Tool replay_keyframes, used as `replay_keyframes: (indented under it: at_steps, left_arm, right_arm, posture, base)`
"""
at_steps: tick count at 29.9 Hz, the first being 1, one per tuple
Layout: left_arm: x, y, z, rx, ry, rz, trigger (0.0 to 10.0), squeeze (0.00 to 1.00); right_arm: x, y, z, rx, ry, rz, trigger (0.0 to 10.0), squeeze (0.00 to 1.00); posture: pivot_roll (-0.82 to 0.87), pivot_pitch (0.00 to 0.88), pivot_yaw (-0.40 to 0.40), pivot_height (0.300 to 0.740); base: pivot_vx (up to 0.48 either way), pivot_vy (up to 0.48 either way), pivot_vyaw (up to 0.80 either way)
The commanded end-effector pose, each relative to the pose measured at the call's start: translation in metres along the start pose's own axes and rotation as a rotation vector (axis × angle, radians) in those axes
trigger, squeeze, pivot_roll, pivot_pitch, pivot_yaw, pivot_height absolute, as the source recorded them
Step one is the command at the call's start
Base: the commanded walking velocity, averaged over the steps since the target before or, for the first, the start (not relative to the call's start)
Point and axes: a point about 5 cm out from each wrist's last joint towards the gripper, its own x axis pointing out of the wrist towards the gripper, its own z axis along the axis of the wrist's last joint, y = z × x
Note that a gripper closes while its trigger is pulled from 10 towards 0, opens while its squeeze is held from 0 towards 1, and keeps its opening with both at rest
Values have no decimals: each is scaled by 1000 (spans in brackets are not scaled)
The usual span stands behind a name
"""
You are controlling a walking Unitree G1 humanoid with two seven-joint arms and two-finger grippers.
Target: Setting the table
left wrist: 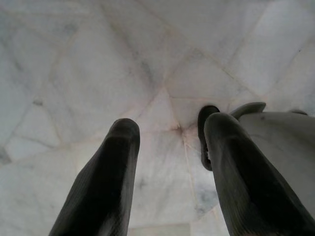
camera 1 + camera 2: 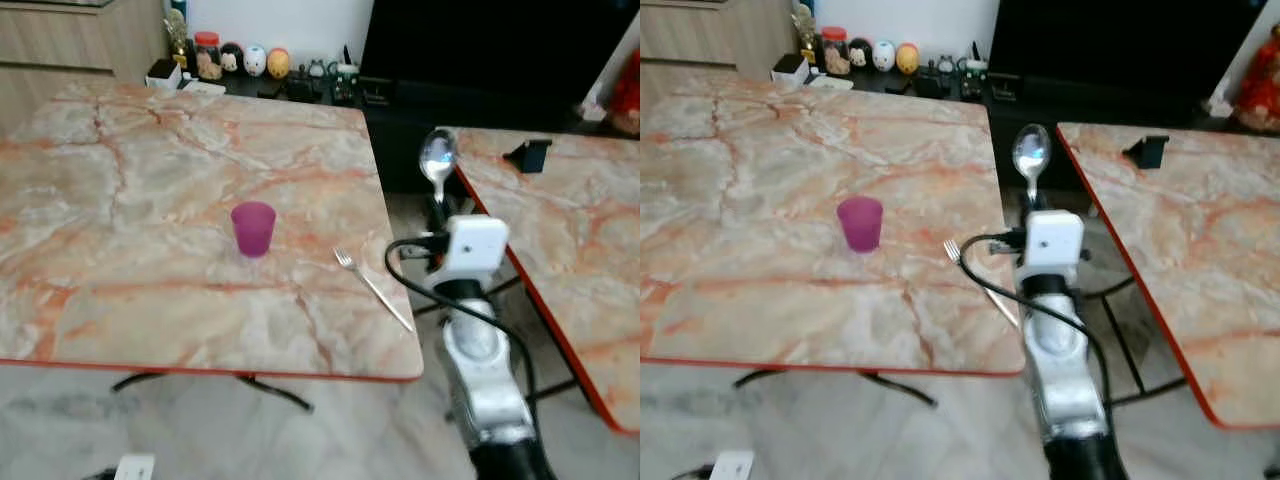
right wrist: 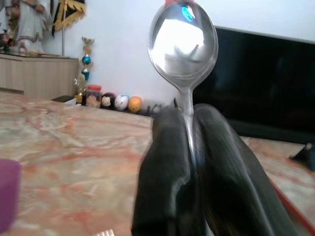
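One purple cup point(image 2: 253, 228) and one fork point(image 2: 372, 287) lay on the marble table point(image 2: 150, 200); one spoon point(image 2: 437, 160) was held. Right gripper point(image 3: 189, 147) had its fingers pinched on the spoon's handle, off the table's right edge. Spoon stood upright, bowl uppermost. Left gripper point(image 1: 170, 162) hung with fingers parted above floor tiles point(image 1: 98, 64).

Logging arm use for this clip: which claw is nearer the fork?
Right. The right claw, shut on the spoon, is raised just beside the fork at the table's corner. The left claw hangs open over the floor, away from it.
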Motion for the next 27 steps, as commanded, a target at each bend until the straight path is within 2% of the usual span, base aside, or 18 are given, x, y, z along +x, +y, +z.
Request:
replay_keyframes:
  at_steps: [1, 27]
  left_arm:
    - [0, -5, -1, 14, 1, -12, 10000, 0]
    - [2, -7, 5, 30, -4, -16, 10000, 0]
  right_arm:
    - [2, -10, 2, -20, -14, -27, 10000, 0]
    - [5, -13, 4, -25, -21, -34, 10000, 0]
  posture:
    - [78, 0, -74, 728]
    - [66, 0, -69, 728]
  base:
    - [0, -356, 0]
    - [0, -358, 0]
